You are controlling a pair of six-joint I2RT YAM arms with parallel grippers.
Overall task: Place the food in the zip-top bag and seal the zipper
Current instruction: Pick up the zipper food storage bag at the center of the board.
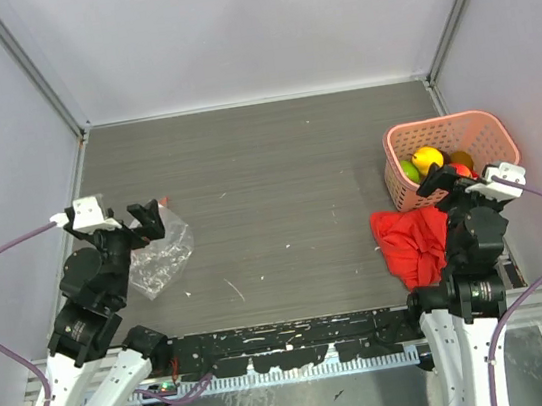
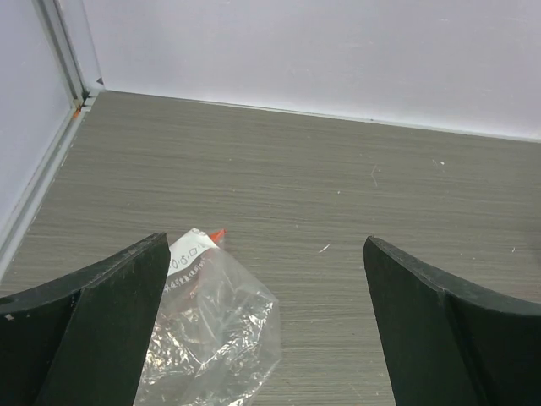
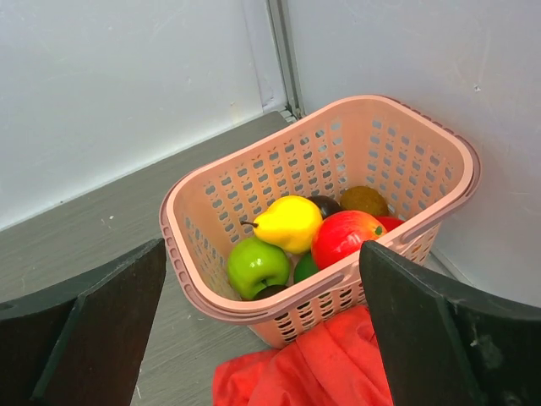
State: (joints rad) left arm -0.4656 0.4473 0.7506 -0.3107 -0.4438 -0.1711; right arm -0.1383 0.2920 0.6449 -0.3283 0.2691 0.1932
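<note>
The clear zip-top bag [image 1: 161, 260] lies crumpled on the table at the left, also in the left wrist view [image 2: 211, 330], with its white label [image 2: 188, 251] and a bit of the red-orange zipper [image 2: 217, 235] showing. My left gripper [image 1: 147, 220] is open and empty above the bag's far end. The toy fruits lie in the pink basket [image 1: 488, 127]: a yellow pear [image 3: 290, 223], a green apple [image 3: 257, 265], a red apple [image 3: 347, 237] and dark brown ones [image 3: 364, 200]. My right gripper [image 1: 439, 179] is open and empty, just in front of the basket.
A red cloth [image 1: 413, 244] lies crumpled in front of the basket, under my right gripper, also in the right wrist view [image 3: 321, 364]. White walls close in the table on the back and both sides.
</note>
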